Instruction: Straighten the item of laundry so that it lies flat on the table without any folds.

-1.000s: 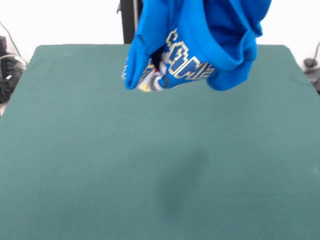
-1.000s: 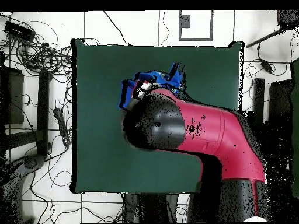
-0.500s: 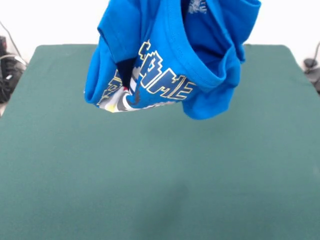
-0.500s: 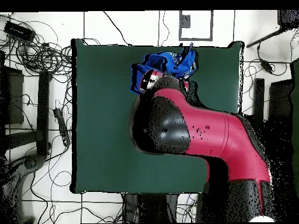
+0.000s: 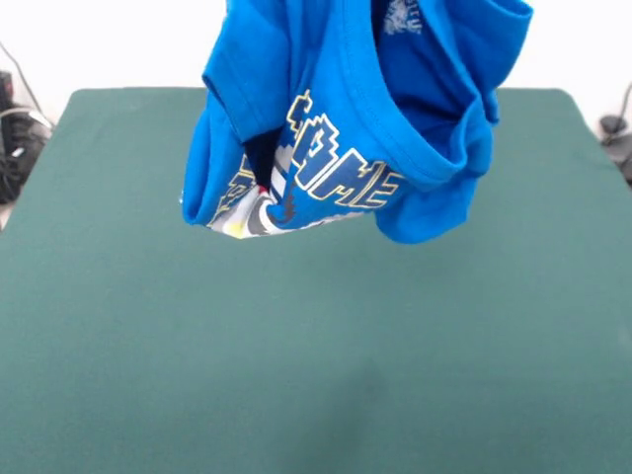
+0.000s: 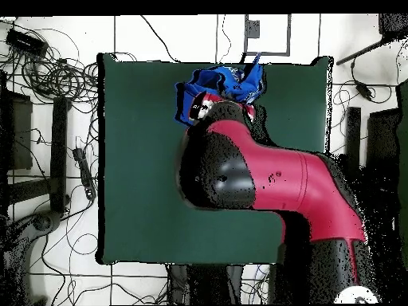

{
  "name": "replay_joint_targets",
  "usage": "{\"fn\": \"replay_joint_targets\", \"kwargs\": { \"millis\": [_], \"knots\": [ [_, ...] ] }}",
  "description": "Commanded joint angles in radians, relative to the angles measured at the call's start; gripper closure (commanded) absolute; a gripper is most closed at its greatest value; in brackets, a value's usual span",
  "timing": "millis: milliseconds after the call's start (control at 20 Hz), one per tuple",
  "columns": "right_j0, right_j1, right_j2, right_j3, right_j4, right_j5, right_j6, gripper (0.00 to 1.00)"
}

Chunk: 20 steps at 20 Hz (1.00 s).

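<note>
Green table (image 5: 118, 326) beneath bunched blue T-shirt (image 5: 346, 128), top cut off, jaws hidden.

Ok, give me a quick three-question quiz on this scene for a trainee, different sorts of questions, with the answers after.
1. True or false: the shirt lies flat on the table.
2. Multiple choice: in the front view the shirt is A) spread out smooth, B) bunched and hanging in the air, C) draped over the table's edge.
3. Short answer: in the overhead view, what covers most of the shirt?

Key
1. False: it hangs above the green cloth, with no part seen touching it.
2. B.
3. The red and black arm; only a blue bunch shows beyond it. The gripper is hidden in both views.
</note>
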Motion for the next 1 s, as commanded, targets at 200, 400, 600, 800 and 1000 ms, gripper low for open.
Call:
{"fn": "replay_joint_targets", "kwargs": {
  "millis": [200, 400, 600, 800, 1000],
  "knots": [
    [0.022, 0.032, 0.095, 0.177, -0.093, -0.130, 0.016, 1.00],
    [0.041, 0.047, 0.070, 0.190, -0.122, -0.191, 0.065, 1.00],
    [0.050, 0.071, 0.058, 0.195, -0.142, -0.234, 0.093, 1.00],
    [0.073, 0.103, 0.031, 0.198, -0.162, -0.325, 0.134, 1.00],
    [0.110, 0.137, -0.013, 0.193, -0.167, -0.388, 0.161, 1.00]
  ]
}}
